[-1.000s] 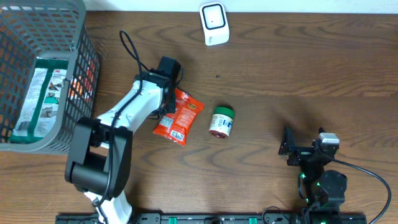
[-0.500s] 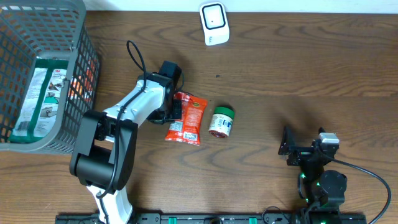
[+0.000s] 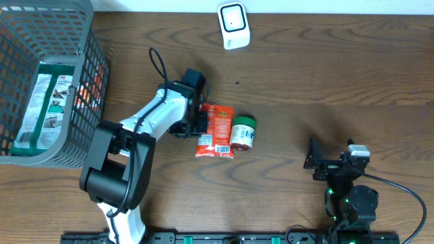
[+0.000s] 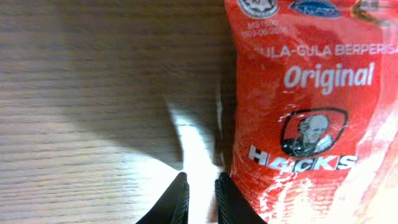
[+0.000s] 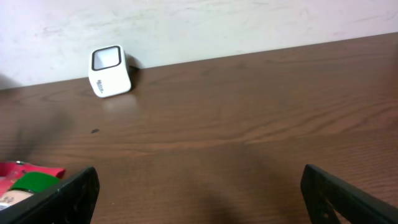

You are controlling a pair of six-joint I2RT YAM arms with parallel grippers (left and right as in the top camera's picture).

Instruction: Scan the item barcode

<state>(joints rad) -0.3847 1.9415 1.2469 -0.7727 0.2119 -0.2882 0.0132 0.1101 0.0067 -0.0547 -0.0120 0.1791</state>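
A red Hacks candy packet (image 3: 215, 131) lies flat on the wooden table, its printed front filling the right of the left wrist view (image 4: 311, 124). My left gripper (image 3: 202, 120) sits at the packet's left edge. Its fingers (image 4: 201, 186) stand a narrow gap apart, with only bare, shiny table between them. The white barcode scanner (image 3: 233, 26) stands at the table's far edge, apart from the packet. My right gripper (image 3: 312, 163) rests near the front right, wide open (image 5: 199, 186) and holding nothing.
A small green-lidded jar (image 3: 243, 133) lies on its side against the packet's right edge. A grey wire basket (image 3: 68, 135) with a boxed item inside stands at the left. The scanner (image 5: 110, 71) shows far left in the right wrist view.
My left gripper has dragged the packet rightward and turned it upright until it touches the jar. Its fingers have parted slightly. The right arm has not moved.
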